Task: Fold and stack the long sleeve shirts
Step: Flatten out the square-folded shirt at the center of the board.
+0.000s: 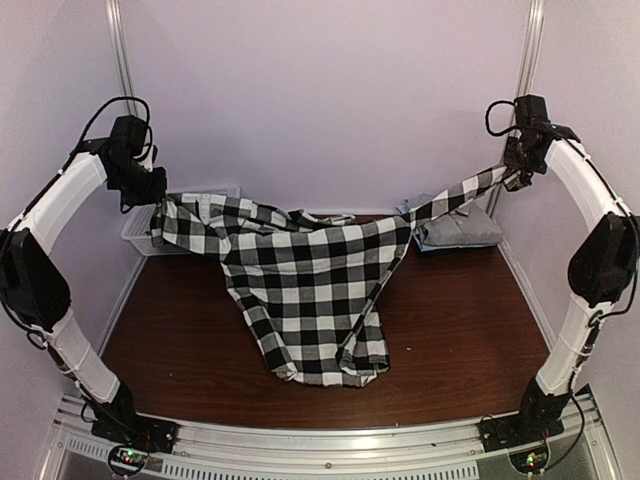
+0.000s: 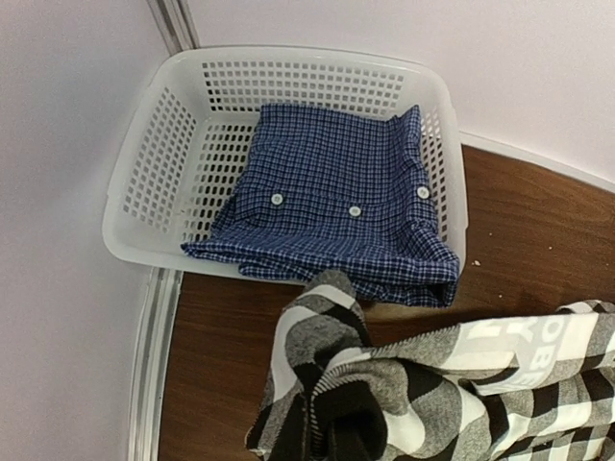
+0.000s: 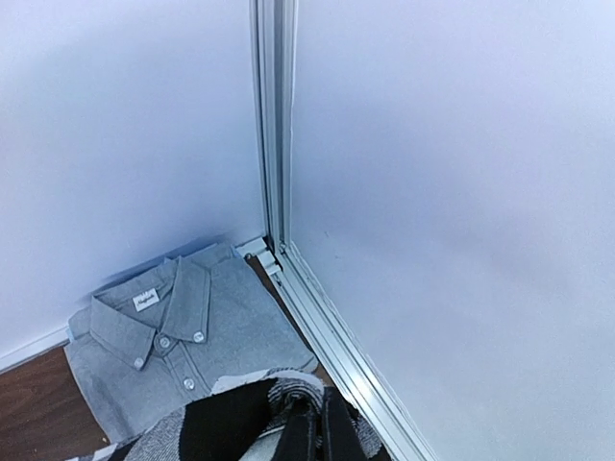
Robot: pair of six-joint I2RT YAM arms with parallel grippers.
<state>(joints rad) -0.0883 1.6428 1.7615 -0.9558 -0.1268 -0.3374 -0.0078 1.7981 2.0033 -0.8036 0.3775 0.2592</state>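
I have the checked shirt [image 1: 310, 290] strung between both arms. The left gripper [image 1: 152, 198] pinches one end at the back left, and the right gripper [image 1: 516, 176] pinches a narrow, sleeve-like strip at the back right. The shirt's body sags in the middle and its lower edge drapes on the table [image 1: 170, 340]. In the left wrist view my fingers are buried under bunched cloth at the bottom edge, so I read that grip from the overhead view only. Lettering on a white band inside the shirt is cut off and unreadable. Below the left wrist a white basket [image 2: 144, 182] holds a folded blue check shirt [image 2: 327, 211]. A folded grey shirt [image 3: 183, 336] lies in the back-right corner — its back-left part is hidden behind the cloth.
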